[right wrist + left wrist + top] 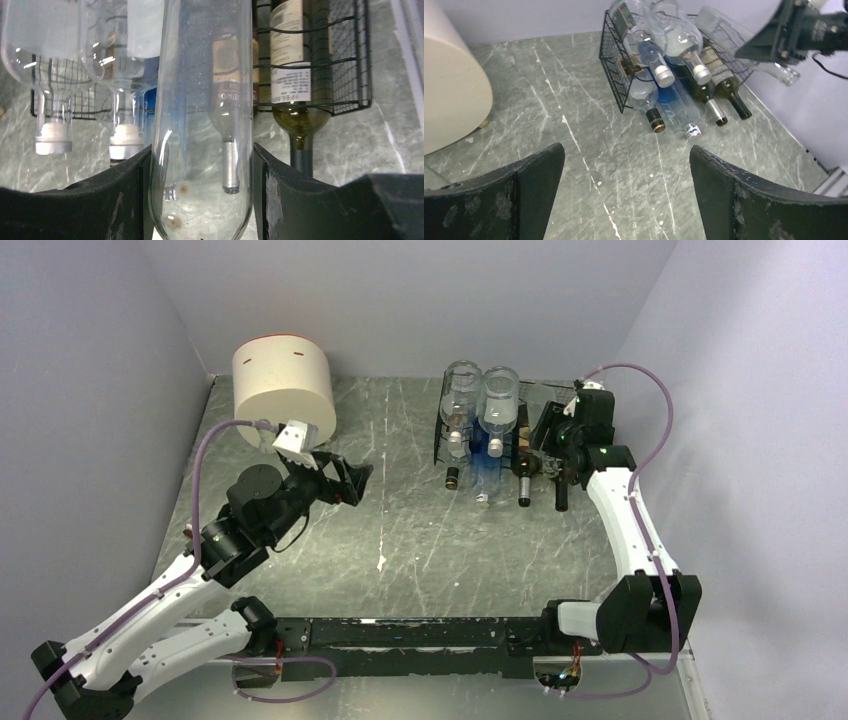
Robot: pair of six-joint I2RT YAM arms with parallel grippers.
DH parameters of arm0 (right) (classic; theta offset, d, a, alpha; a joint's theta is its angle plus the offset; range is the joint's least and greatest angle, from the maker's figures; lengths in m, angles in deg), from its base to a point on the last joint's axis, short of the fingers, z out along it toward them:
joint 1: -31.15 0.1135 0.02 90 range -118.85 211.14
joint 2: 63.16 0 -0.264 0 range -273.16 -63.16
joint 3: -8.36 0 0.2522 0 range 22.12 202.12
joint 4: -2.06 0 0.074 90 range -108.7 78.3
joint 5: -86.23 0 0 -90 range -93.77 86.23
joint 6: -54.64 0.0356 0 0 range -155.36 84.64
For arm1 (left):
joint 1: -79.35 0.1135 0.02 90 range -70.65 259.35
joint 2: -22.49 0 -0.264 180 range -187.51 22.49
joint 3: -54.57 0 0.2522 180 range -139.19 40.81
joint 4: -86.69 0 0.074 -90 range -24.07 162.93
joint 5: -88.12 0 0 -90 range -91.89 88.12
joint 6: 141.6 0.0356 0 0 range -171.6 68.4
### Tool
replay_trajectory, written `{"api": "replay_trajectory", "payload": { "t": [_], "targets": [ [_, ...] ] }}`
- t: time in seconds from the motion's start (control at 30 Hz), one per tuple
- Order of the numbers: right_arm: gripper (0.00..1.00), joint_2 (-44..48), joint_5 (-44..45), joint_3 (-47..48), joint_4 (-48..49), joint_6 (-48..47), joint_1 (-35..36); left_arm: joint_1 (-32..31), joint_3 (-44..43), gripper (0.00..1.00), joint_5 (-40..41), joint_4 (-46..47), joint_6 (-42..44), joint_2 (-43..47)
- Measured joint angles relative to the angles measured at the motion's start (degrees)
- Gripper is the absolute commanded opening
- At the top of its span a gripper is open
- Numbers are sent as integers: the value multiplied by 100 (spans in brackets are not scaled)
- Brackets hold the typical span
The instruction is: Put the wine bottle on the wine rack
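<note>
Grey bench [400,540] nearest: the left tool [626,150] hangs apart, empty, well off. Farther, the right tool [201,149] is clamped on the clear bottle [200,75], lying parallel to the racked bottles, at the right end of the rack [613,60].

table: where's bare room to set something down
Bare: the table middle, between left end effector and wine rack; also the back strip between cream container and rack. Crowded: rack's right side, where the right end effector holds a clear bottle.

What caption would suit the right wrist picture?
Right fingers grip a clear wine bottle, the loaded wine rack behind it.
</note>
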Motion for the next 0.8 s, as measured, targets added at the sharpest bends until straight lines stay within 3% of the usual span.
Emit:
{"api": "replay_trajectory", "payload": {
  "t": [0.37, 0.8],
  "targets": [
    [0, -479, -299, -83, 444, -63, -46, 0, 81, 99, -754, -46, 531, -243],
    [0, -868, -197, -302, 1274, -483, -57, 0, 81, 99, -927, -59, 573, -326]
  ]
}}
